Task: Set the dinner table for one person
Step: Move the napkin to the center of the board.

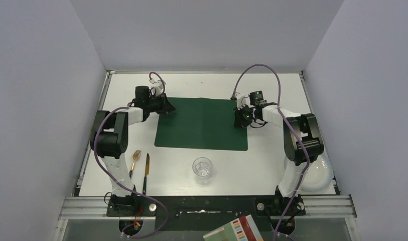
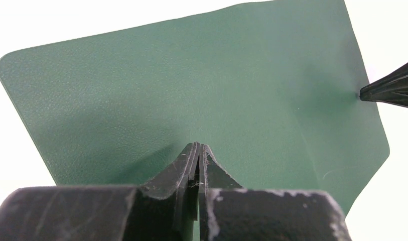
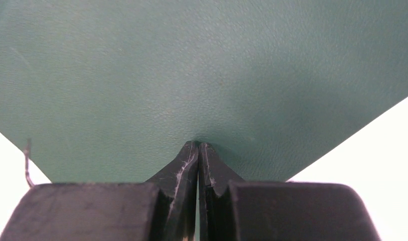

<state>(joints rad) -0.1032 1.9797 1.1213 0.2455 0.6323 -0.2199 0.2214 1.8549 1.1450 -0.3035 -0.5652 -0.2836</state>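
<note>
The dark green placemat (image 1: 201, 125) (image 2: 191, 75) (image 3: 191, 65) lies in the middle of the white dinner table (image 1: 262, 165). My left gripper (image 1: 167, 107) (image 2: 197, 145) is shut near the mat's far left corner. My right gripper (image 1: 240, 119) (image 3: 197, 144) is shut near the middle of the mat's right edge. In the left wrist view the right gripper (image 2: 365, 94) shows as a dark point at the mat's edge. A gold fork (image 1: 135, 161) and a knife (image 1: 146, 170) lie side by side at the near left. A clear glass (image 1: 202, 170) stands in front of the mat.
A white plate (image 1: 319, 173) sits at the near right, partly behind the right arm's base. A coloured book (image 1: 234, 231) lies below the table's front rail. White walls close in the table on three sides.
</note>
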